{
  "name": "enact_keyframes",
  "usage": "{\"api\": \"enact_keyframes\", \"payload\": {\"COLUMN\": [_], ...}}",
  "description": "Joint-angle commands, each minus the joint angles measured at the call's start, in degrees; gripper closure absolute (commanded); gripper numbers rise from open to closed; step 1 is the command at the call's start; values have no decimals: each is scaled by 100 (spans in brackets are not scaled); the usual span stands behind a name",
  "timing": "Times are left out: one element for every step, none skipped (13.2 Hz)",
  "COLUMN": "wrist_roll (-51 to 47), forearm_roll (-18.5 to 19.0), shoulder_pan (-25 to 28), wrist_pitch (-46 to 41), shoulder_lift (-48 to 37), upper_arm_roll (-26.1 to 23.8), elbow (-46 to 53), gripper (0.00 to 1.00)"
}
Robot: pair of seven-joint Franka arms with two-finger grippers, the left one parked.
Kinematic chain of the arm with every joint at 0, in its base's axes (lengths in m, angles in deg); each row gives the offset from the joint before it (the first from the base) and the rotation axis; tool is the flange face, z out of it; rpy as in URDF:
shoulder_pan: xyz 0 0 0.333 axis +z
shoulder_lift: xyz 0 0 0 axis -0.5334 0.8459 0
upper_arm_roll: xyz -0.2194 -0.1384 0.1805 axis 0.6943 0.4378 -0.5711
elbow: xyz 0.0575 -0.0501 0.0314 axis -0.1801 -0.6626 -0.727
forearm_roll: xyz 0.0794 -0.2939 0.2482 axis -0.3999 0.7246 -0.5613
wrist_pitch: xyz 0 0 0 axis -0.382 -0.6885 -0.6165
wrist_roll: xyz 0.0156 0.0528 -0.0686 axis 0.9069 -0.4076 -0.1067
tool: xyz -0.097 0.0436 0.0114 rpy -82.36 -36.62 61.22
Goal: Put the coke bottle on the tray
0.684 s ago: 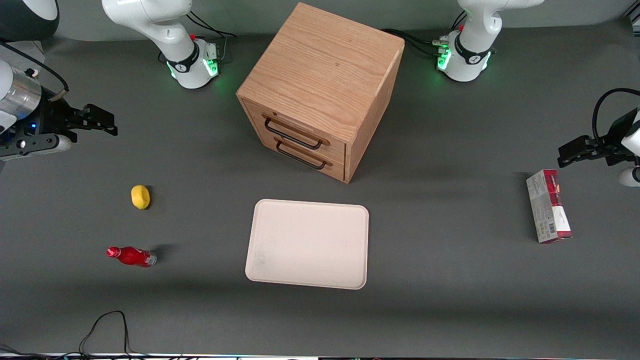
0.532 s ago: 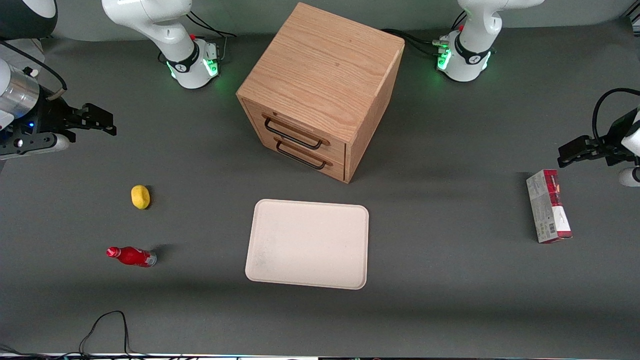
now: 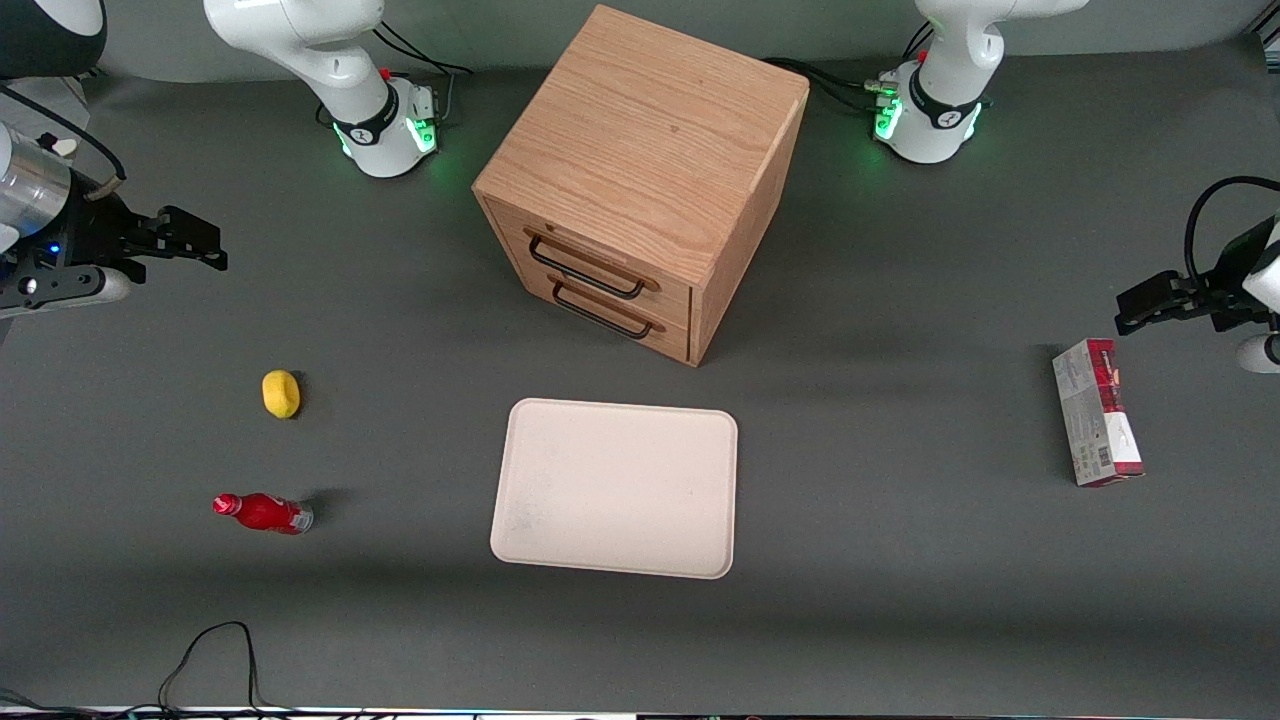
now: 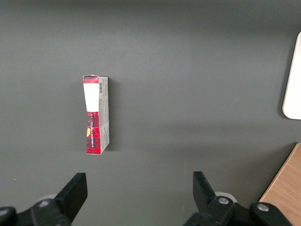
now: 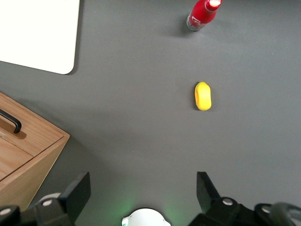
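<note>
The coke bottle is a small red bottle with a red cap, lying on its side on the dark table toward the working arm's end. The cream-white tray lies flat in front of the wooden drawer cabinet, nearer the front camera. My gripper hangs high over the table at the working arm's end, farther from the front camera than the bottle and well apart from it. Its fingers stand open with nothing between them.
A yellow lemon lies between the gripper and the bottle. The wooden drawer cabinet stands at mid-table. A red-and-white carton lies toward the parked arm's end. A black cable loops at the table's near edge.
My gripper has barely moved. The bottle, lemon and tray have not moved.
</note>
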Motion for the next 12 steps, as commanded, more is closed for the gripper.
{"api": "enact_keyframes", "payload": {"wrist_roll": [156,173,182,313,584,674,674,674,683,683,683,683], "forearm_roll": [-5,-5,-23,-75,-241,-338,-348,-348,-348,-339,-339,-339], "shoulder_pan": [-181,-270,-410,-620,-822,-998,-1148,-1175,-1184,-1184,-1184,-1184], "wrist_pitch": [-124,-167,-333,-596,-903,-1150,-1361,-1389,-1355,-1354,-1354,-1354], "shoulder_lift": [376,586,980,1515,2068,2639,3098,3337,3357,3357,3357,3348], "upper_arm_roll": [9,17,44,44,35,26,-43,-44,-44,-44,-44,-44], "elbow": [606,930,1395,2069,2816,3658,4311,4570,4581,4572,4572,4572], "gripper": [0,0,0,0,0,0,0,0,0,0,0,0]}}
